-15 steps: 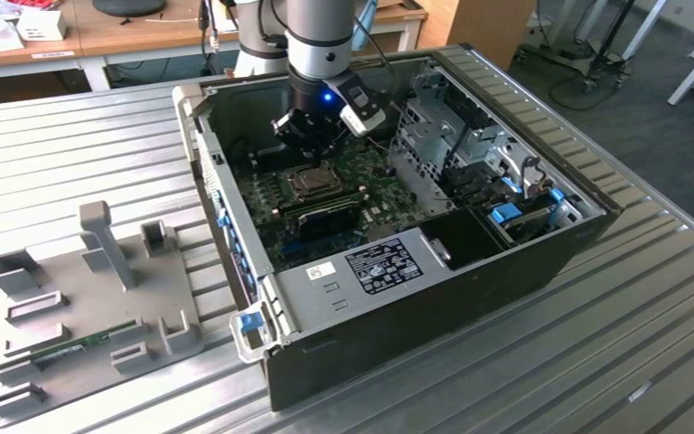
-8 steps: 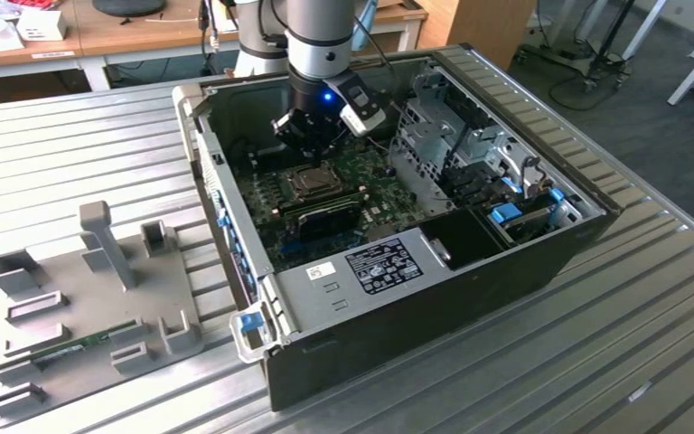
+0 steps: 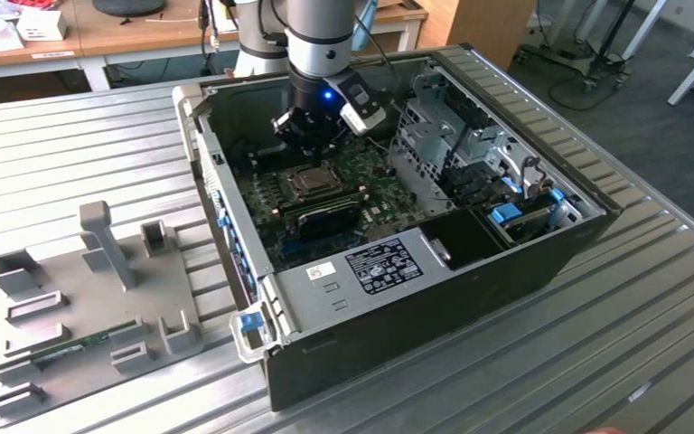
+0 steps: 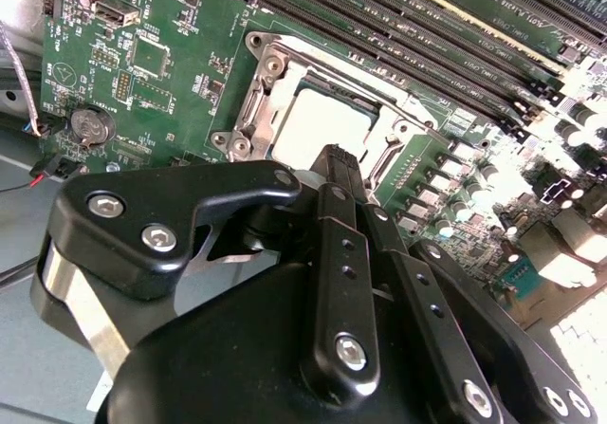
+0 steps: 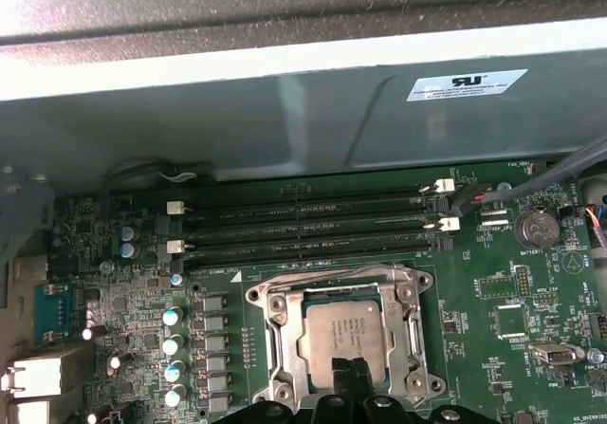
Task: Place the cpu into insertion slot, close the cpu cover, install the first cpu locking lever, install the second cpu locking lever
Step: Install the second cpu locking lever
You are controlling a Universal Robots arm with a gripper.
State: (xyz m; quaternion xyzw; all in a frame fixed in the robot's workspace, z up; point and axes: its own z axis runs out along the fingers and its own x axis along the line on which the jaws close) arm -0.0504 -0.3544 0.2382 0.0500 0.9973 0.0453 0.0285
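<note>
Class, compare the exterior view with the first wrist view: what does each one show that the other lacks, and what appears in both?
Exterior view alone: the open computer case on a slatted metal table, a grey fixture tray on that view's left, and the arm reaching into the case.

First wrist view alone: a round coin battery on the board and a white label on the case wall.

Both: the cpu lying in the insertion slot, with the cpu cover framing it.

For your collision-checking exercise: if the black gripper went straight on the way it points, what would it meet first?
Most likely the square silvery-tan cpu, seated in the metal-rimmed insertion slot with the cover's frame around it. The gripper points at the chip's near edge; how far above is unclear.
</note>
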